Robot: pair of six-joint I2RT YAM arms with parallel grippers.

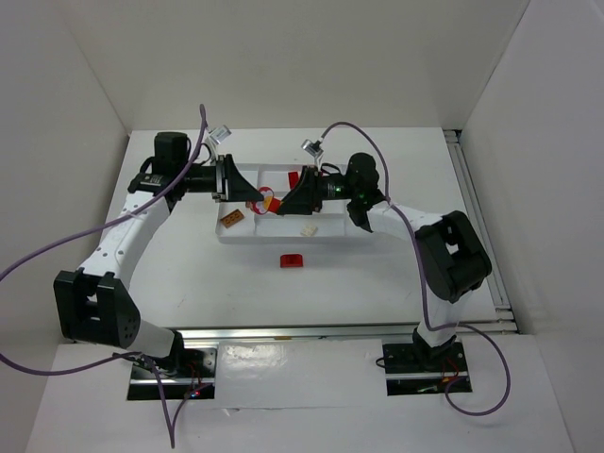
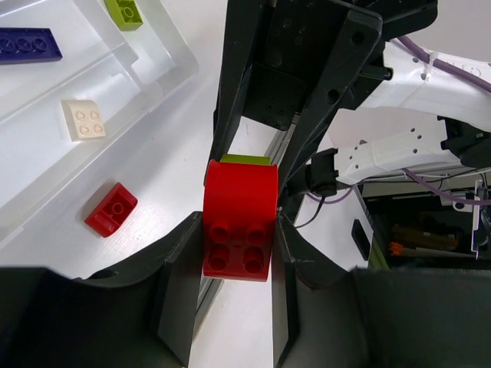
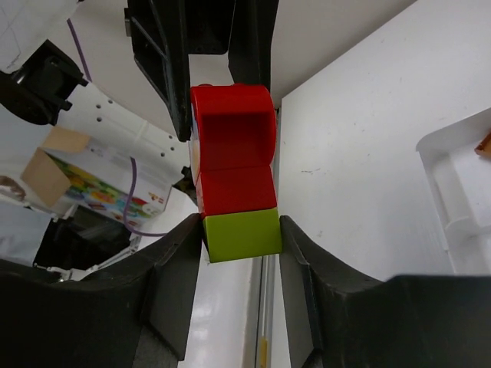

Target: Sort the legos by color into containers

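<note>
Red lego (image 2: 239, 201) pinched in left claw (image 2: 238, 234), lime lego (image 3: 244, 239) in right claw (image 3: 239, 228)

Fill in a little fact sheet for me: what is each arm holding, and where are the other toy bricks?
left end effector: shut on a red brick
right end effector: shut on the lime green brick stuck to that red one
arms: meeting tip to tip, the joined pair between them
seen in white tray: orange-brown brick, cream-white brick, blue brick, second lime brick
on table: loose red brick, just outside the tray's near edge
</note>
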